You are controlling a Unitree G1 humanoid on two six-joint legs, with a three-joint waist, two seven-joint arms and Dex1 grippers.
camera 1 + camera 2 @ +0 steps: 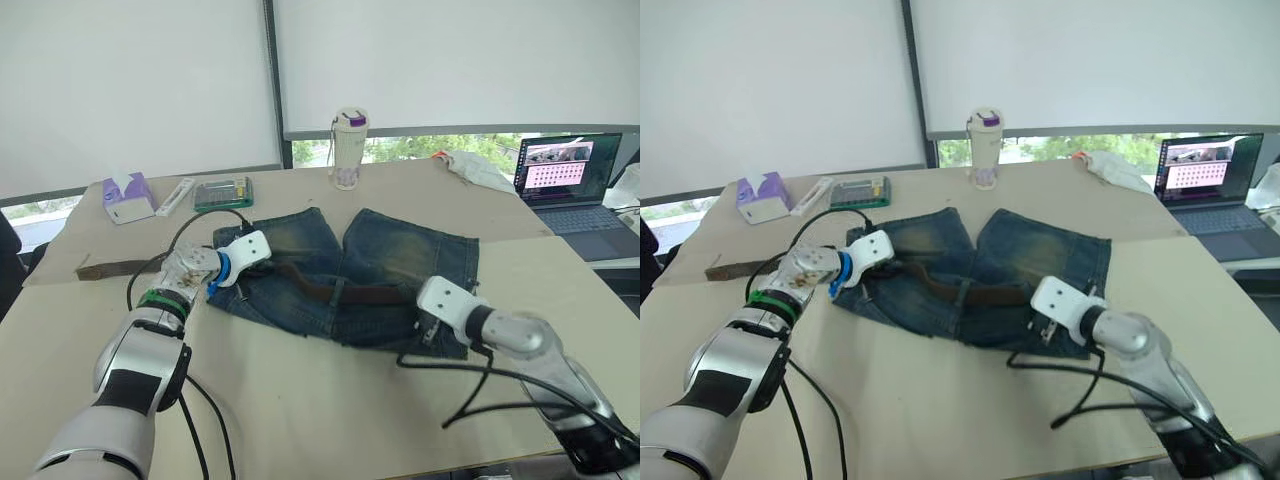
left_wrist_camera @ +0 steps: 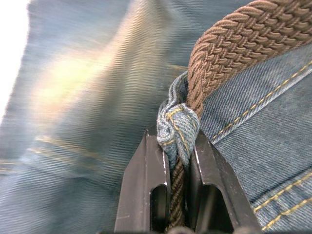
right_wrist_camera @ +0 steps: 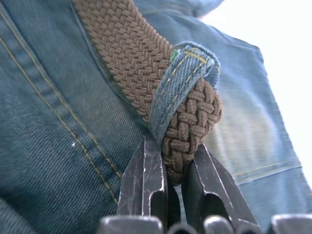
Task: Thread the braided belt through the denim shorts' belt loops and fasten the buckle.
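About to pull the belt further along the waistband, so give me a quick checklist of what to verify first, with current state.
1. Left gripper clamped on belt and a loop: ok.
2. Right gripper clamped on belt where it leaves a loop: ok.
3. Belt lies across the shorts at the waistband: ok.
4. Belt unkinked at right loop: not ok, it bunches there.
5. Buckle position: cannot tell.
6. Cables off the shorts: cannot tell.

one pair of denim shorts [image 1: 400,255] with one braided belt [image 1: 340,291] across it. three belt loops are countable: one [image 2: 178,127] and one [image 3: 181,80] and one. at 12 o'clock, one bottle [image 1: 349,148]; at 2 o'clock, one laptop [image 1: 572,180]; at 10 o'clock, one tissue box [image 1: 127,196].
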